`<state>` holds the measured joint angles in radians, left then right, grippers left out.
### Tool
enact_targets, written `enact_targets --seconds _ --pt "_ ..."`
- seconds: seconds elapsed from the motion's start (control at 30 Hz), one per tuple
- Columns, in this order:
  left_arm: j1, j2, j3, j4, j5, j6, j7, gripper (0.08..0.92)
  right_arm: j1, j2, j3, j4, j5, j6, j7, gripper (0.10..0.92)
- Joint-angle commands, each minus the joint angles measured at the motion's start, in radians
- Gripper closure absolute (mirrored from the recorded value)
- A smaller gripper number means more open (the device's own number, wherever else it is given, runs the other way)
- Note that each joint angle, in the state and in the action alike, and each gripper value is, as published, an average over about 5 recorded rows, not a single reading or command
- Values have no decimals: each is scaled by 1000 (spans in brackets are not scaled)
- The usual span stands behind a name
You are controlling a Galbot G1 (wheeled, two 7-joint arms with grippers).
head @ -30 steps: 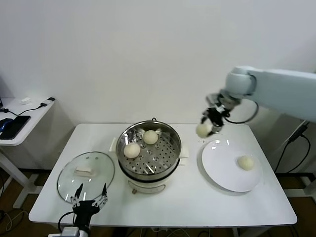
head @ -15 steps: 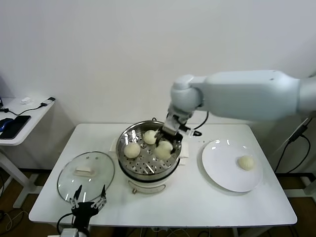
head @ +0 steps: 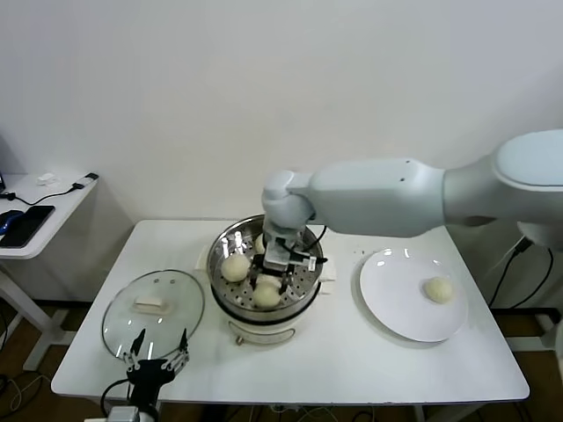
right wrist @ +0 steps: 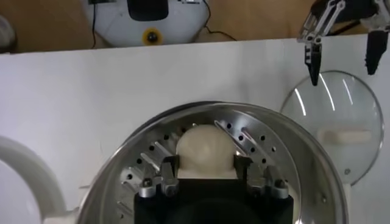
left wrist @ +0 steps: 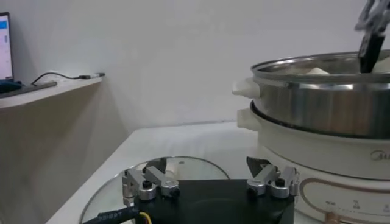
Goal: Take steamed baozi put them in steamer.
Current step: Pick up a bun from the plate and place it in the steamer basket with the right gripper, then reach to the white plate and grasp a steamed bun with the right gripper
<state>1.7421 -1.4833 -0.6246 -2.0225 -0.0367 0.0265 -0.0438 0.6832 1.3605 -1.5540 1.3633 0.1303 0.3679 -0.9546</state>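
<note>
The steamer [head: 310, 247] stands mid-table, also in the left wrist view [left wrist: 317, 106] and the right wrist view [right wrist: 286, 143]. My right gripper [head: 269, 280] reaches down into it and is shut on a steamed baozi [head: 266, 294], held low over the front of the perforated tray; the bun [right wrist: 206, 150] sits between the two fingers of that gripper [right wrist: 206, 163]. Another baozi [head: 234, 267] lies at the tray's left; one behind the wrist is mostly hidden. One baozi [head: 437, 289] lies on the white plate [head: 391, 308]. My left gripper [head: 157, 354] is open and empty at the table's front left edge.
The round glass lid [head: 176, 299] lies flat to the left of the steamer, just beyond my left gripper [left wrist: 210, 179]; it also shows in the right wrist view [right wrist: 341, 109]. A side table with a phone [head: 25, 225] stands far left.
My right gripper has carried the baozi from above the plate's far edge leftward across to the steamer and lowered it toward the front of the tray. The left arm has stayed put.
</note>
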Motion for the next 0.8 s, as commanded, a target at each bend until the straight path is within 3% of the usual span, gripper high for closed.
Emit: enact_targets --seconds 0.03,0.2,0.53,0.8 --pt "-1 1 0 5 -1 -2 -1 177 -70 52 11 -92 -49 45 22 413" --pt "1 -1 -2 5 -2 -5 -2 177 -71 56 14 -101 -33 60 18 401" --pt "13 -5 2 -7 2 -9 -3 177 12 5 43 -89 67 131 -76 209" --pt "21 -8 5 -17 4 -9 -3 177 180 -148 22 -116 324 86 -142 202"
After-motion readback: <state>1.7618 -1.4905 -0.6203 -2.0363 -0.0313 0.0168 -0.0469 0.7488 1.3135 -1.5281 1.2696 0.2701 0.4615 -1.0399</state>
